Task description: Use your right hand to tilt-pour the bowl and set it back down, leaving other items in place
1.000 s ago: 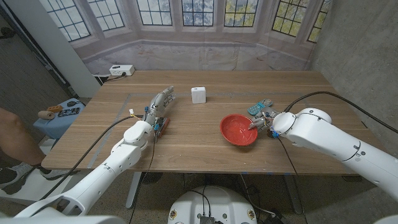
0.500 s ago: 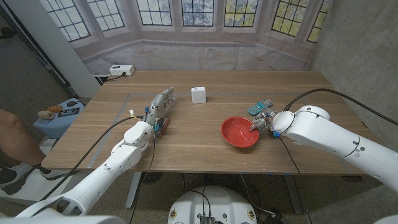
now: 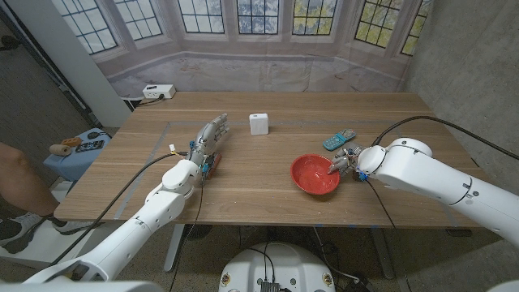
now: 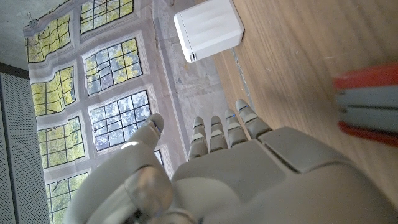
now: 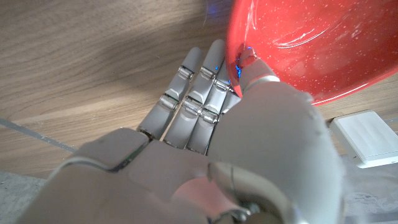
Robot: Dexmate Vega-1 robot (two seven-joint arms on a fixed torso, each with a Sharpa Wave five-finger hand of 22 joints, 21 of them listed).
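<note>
Red bowl (image 3: 315, 173): stood on the wooden surface (image 3: 243, 191) toward the near right, rim up, interior showing. In the right wrist view the bowl (image 5: 298, 43) appeared glossy and speckled, its rim at the thumb tip.

Right hand (image 3: 344, 161): at the bowl's right rim. Thumb over the rim, the other fingers (image 5: 193, 99) straight, close together and reaching under the bowl's outer wall along the surface; the rim was pinched between them. Right arm entered from the near right corner, a black cable looping above it.

Left hand (image 3: 207, 143): left of centre above the surface, well apart from the bowl, holding nothing. Fingers (image 4: 225, 127) extended and lying side by side, thumb set apart. The palm did not touch the surface.

Red-and-grey item (image 4: 370, 102): just beside the left hand, blurred in the left wrist view; kind not determinable.

Teal handset-like object (image 3: 338, 139): lay on the surface beyond the bowl, near the right hand, apart from both.

White box (image 3: 259, 124): small, rounded, farther back near the middle of the surface, beyond the left hand's fingertips.

Backdrop: printed window panes behind the far edge.
</note>
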